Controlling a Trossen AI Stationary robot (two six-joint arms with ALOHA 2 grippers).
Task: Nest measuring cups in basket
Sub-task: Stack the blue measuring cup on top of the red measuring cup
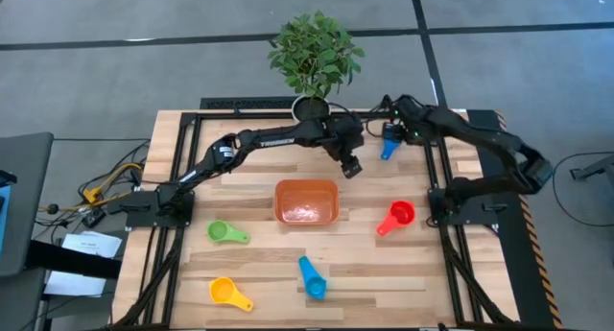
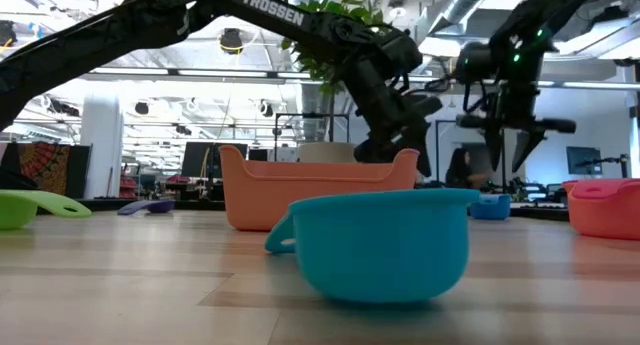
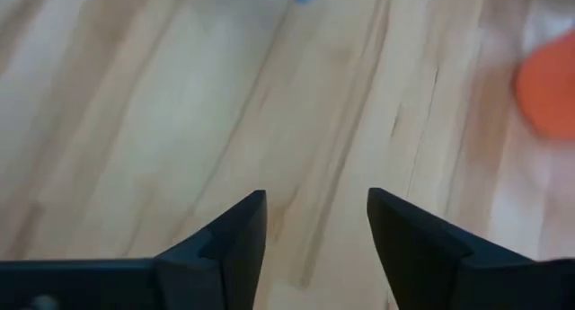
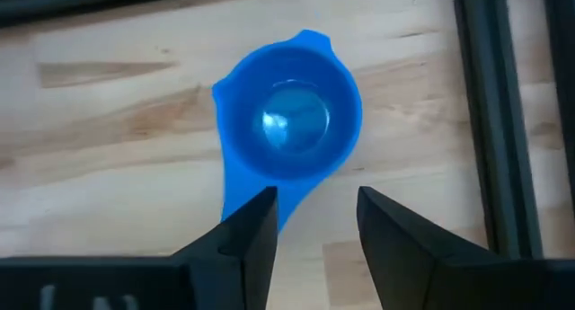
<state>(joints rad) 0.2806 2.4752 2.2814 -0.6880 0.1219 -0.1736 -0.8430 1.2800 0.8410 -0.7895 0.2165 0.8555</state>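
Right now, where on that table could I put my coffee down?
Bare wood lies between the green cup and the orange basket, and between the light blue cup and red cup. It is crowded behind the basket, by the plant pot.
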